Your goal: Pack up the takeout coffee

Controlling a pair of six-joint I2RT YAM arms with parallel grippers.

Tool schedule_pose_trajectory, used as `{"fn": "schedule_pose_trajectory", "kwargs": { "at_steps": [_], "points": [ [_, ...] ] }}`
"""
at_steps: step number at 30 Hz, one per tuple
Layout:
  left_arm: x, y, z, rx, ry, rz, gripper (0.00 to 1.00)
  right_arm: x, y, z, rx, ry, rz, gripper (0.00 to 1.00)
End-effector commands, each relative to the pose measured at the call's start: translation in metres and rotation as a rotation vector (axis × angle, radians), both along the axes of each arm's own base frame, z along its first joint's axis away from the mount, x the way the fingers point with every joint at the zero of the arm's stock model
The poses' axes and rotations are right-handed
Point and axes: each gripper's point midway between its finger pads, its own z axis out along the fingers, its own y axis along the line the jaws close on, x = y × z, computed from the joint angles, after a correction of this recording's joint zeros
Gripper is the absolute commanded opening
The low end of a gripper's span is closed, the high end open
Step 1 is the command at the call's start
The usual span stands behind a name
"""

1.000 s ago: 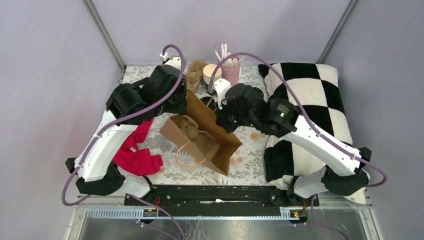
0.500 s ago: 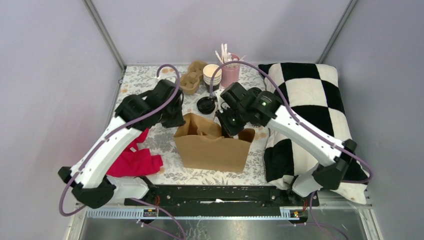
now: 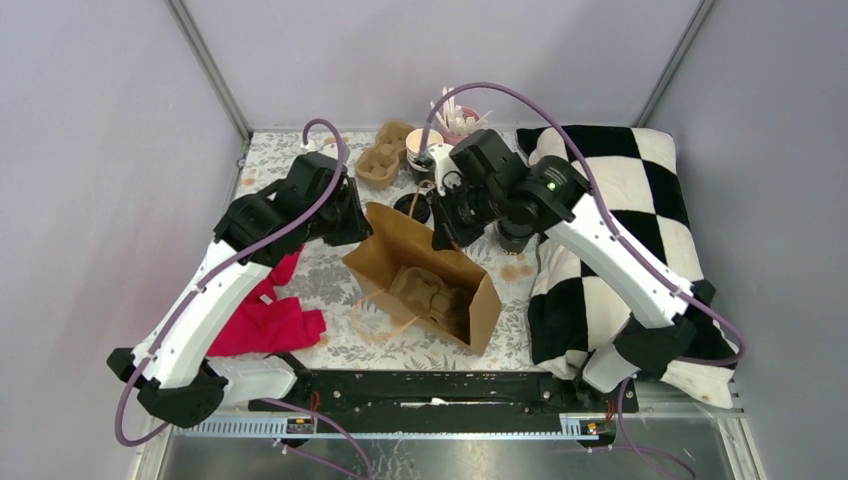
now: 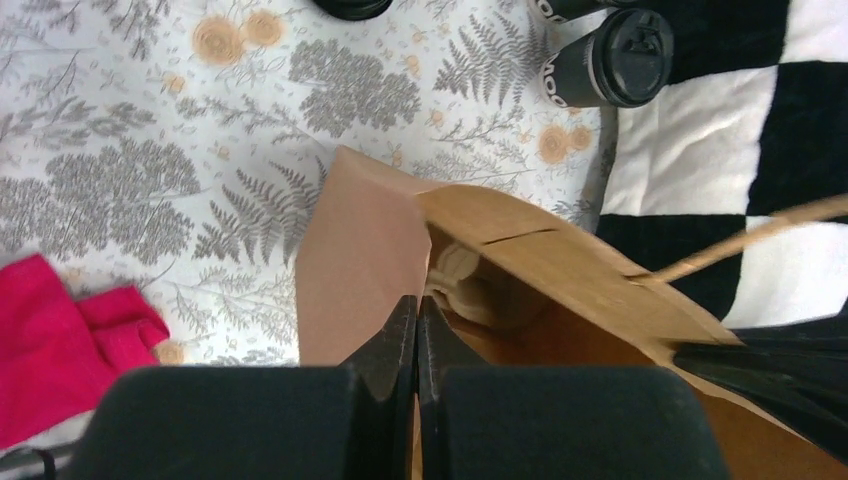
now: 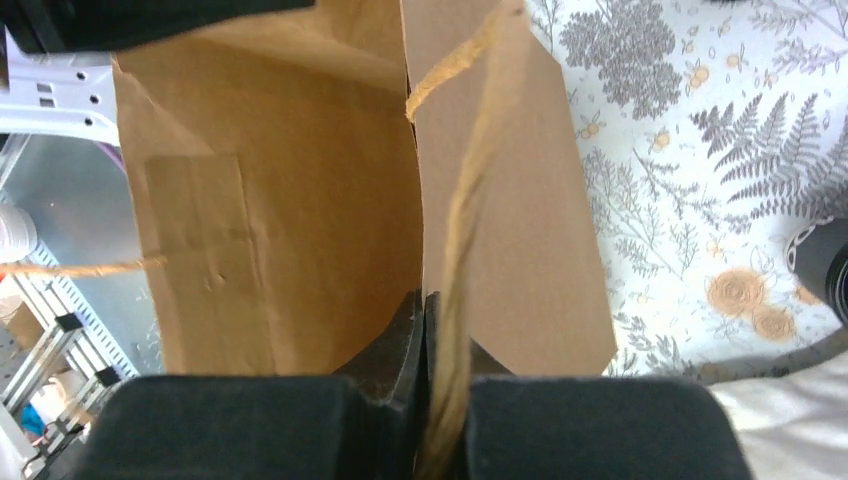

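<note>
Left gripper [image 4: 415, 330], right gripper [image 5: 425, 320]: both sets of jaws are pinching tight on neighbouring parts of the brown paper bag's rim. Takeout coffee [image 4: 610, 70] is sitting outside it on the bench [image 4: 150, 150], at the checkered pillow's [image 3: 620, 190] edge.

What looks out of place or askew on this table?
The brown paper bag leans askew, pinched at its rim by the left gripper and the right gripper. A crumpled red cloth and a checkered pillow look odd here. No spill shows.
</note>
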Motion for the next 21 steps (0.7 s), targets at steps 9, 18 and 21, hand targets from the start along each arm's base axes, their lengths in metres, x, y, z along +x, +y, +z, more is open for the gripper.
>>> {"fn": "schedule_pose_trajectory", "kwargs": {
  "at_steps": [9,18,21],
  "points": [
    [0.015,-0.02,0.106,-0.286,-0.535,-0.134,0.0,0.001,0.031,0.093,0.317,-0.302,0.115,0.0],
    [0.017,-0.004,0.092,-0.257,-0.618,-0.09,0.0,0.016,0.033,0.102,0.368,-0.456,0.075,0.0],
    [0.013,-0.002,0.088,-0.232,-0.578,-0.099,0.0,0.014,0.035,0.091,0.355,-0.421,0.075,0.0]
  ]
}}
